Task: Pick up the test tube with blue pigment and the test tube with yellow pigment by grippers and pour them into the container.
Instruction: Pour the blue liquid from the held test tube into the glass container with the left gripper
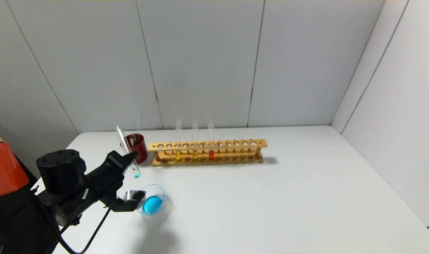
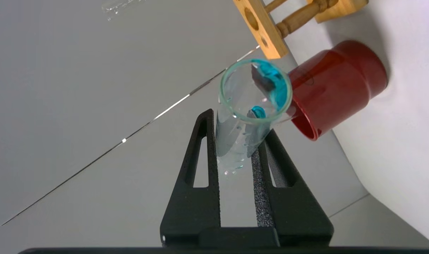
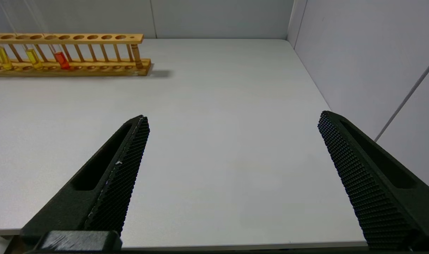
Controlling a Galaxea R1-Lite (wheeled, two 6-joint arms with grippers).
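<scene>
My left gripper [image 1: 131, 159] is shut on the test tube with blue pigment [image 1: 127, 150], holding it upside down at a slant, mouth down towards the front right, above the table just behind the container. A little blue liquid clings at its open mouth. In the left wrist view the tube [image 2: 255, 91] stands between the black fingers [image 2: 207, 148], its open mouth facing the camera. The container [image 1: 167, 207], a clear glass dish, holds a pool of blue liquid. Two tubes with yellow pigment [image 1: 178, 155] [image 1: 195, 155] stand in the wooden rack [image 1: 235, 144]. My right gripper [image 3: 232, 120] is open and empty over the table's near right edge.
A dark red cup [image 1: 138, 148] stands at the rack's left end, close behind the held tube; it also shows in the left wrist view [image 2: 336, 86]. A tube with red-orange liquid [image 1: 211, 154] stands in the rack. Grey wall panels close the back and right.
</scene>
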